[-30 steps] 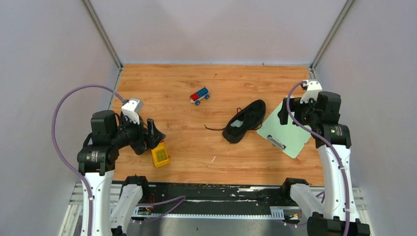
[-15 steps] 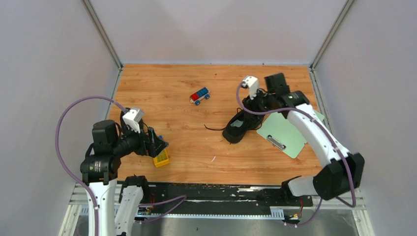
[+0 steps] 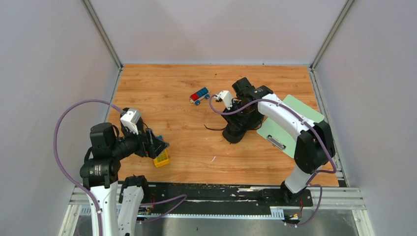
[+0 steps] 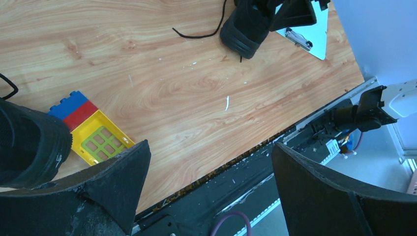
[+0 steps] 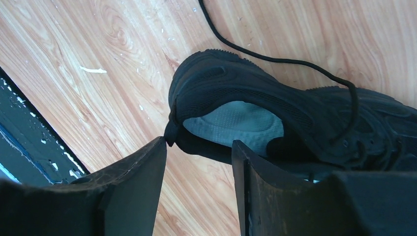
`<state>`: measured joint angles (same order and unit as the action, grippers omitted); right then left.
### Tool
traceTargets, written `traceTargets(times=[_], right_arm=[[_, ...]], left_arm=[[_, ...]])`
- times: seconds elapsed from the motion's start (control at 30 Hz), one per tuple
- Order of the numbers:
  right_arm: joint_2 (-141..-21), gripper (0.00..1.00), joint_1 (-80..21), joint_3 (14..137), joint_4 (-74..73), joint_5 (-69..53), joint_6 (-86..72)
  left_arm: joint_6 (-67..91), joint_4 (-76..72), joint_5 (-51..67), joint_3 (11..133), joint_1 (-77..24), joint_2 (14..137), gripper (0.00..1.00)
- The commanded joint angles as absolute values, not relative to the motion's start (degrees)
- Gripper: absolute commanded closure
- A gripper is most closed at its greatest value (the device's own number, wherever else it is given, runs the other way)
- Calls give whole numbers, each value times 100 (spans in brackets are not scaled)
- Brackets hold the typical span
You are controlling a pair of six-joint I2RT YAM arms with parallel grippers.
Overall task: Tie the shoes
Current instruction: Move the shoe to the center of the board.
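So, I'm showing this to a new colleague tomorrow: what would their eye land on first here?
Most likely the right gripper, reaching out to mid-table with its jaws apart at the heel of a black shoe, whose lace trails loose across the wood. Next comes the mint-green clipboard just right of that shoe. At the near left, the left gripper hangs wide open next to a yellow, red and blue toy block piece.

A green clipboard (image 3: 306, 105) lies on the right of a wooden table (image 3: 172, 83), a red-and-blue toy car (image 3: 199, 95) toward the back, a yellow block (image 3: 161, 158) front left.
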<state>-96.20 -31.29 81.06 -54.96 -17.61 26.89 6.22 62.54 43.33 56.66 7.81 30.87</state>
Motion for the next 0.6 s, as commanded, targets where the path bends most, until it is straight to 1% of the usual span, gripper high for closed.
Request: traceTargets(times=[0.0,0.03,0.17,0.2,0.4,0.57], right_arm=[[-9774,50,-3307,8344,-5528,-1605,2774],[-9800,54,-3343,8353,-5526,-1610,2801],[-9812,98,-3580,8397,-5590,-1587,2985],[-9752,100,-3690,8395,-5623,-1575,3057],[-9119,100,-4865,8111,-6039,-1539,3803],[-8737,100,-5740,7851,-6479,-1575,4371]], left_arm=[[723,6325,4520,5617,853,2973,0],[730,6316,4527,5575,853,2949,0],[768,6309,4566,5490,855,2923,0],[792,6297,4554,5470,854,2920,1],[1185,6038,4390,5044,858,3054,7],[1506,5702,4313,4709,840,3502,13]])
